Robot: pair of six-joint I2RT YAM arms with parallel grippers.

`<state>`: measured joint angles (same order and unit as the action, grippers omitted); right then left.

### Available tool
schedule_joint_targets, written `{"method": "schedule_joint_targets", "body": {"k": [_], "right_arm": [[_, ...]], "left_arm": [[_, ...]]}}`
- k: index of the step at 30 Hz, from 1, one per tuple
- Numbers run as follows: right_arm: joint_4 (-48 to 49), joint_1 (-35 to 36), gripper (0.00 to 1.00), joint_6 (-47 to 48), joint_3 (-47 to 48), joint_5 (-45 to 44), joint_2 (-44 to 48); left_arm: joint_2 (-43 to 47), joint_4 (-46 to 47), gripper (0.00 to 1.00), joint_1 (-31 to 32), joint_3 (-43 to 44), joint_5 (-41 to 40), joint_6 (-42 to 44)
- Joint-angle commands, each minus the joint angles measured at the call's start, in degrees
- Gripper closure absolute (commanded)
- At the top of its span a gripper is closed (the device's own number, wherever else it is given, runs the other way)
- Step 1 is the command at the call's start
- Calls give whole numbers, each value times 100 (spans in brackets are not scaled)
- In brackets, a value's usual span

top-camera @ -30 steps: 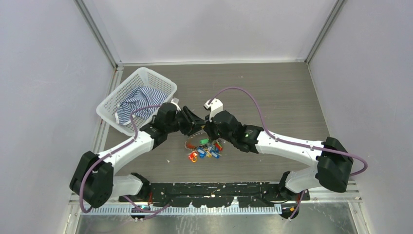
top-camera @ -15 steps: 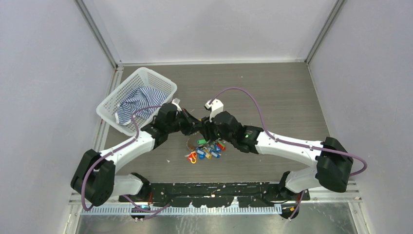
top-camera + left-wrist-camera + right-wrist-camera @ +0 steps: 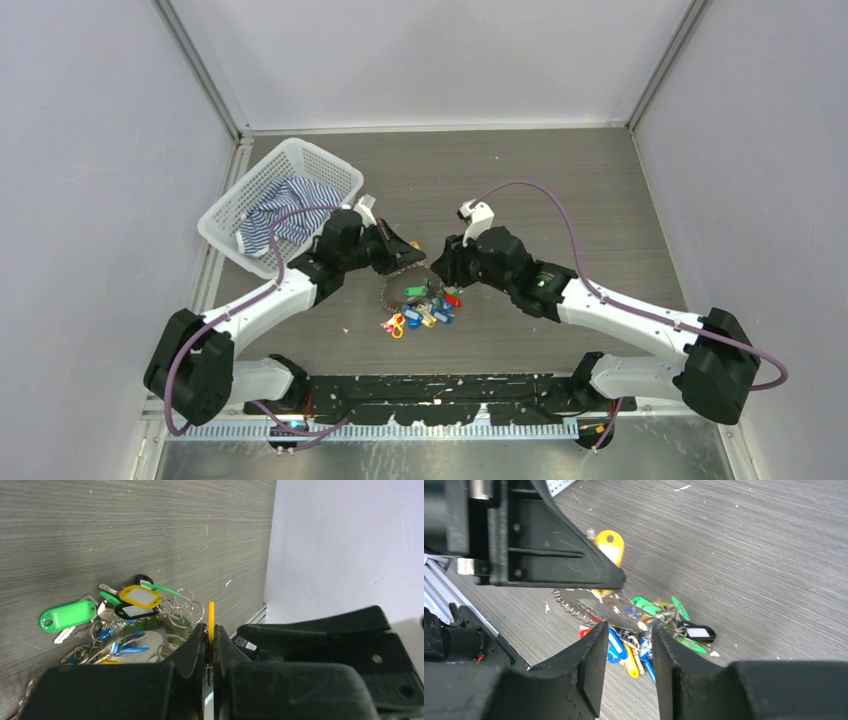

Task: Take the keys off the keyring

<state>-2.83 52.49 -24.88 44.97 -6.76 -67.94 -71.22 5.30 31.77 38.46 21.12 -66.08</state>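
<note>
The keys (image 3: 421, 307) lie in a heap on the table, with blue, green, red and yellow tags. The toothed keyring (image 3: 397, 290) sits at the heap's left edge and also shows in the right wrist view (image 3: 570, 604). My left gripper (image 3: 408, 256) is shut on a yellow tag (image 3: 211, 615), held edge-on just above the heap. The tag's face shows in the right wrist view (image 3: 610, 545). My right gripper (image 3: 441, 268) is open and empty, hovering over the keys (image 3: 647, 630) just right of the left gripper. In the left wrist view a green tag (image 3: 68, 616) and small rings (image 3: 182, 611) lie below.
A white basket (image 3: 232, 201) holding a striped cloth (image 3: 283, 206) stands at the back left, next to the left arm. Small white scraps dot the wood-grain table. Grey walls close in the table on three sides.
My right arm has drawn back to the right, away from the left gripper. The left gripper has stayed in place with the yellow tag.
</note>
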Motion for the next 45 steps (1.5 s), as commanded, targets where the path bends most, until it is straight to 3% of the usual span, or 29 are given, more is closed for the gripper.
{"method": "schedule_joint_targets", "body": {"k": [1, 9, 15, 18, 21, 23, 35, 40, 45], "right_arm": [[472, -307, 59, -105, -241, 574, 274], [903, -321, 61, 178, -523, 694, 303], [1235, -326, 56, 173, -646, 294, 262], [2222, -323, 55, 16, -1229, 127, 340], [3794, -117, 47, 315, -1998, -295, 452], [3830, 192, 48, 772, -1982, -518, 427], [3392, 219, 53, 1188, -1696, 464, 608], [3415, -178, 63, 755, -1546, 1599, 565], [4332, -847, 63, -223, -1781, 2728, 399]], "left_arm": [[211, 150, 99, 14, 375, 223, 391], [188, 91, 100, 14, 520, 303, 437], [241, 63, 99, 14, 570, 322, 463], [313, 163, 99, 20, 519, 313, 452], [372, 295, 99, 22, 466, 361, 463], [413, 354, 99, 27, 449, 396, 526], [431, 401, 99, 88, 536, 575, 940], [487, 424, 99, 135, 540, 644, 1175], [568, 470, 99, 145, 505, 703, 1343]]}}
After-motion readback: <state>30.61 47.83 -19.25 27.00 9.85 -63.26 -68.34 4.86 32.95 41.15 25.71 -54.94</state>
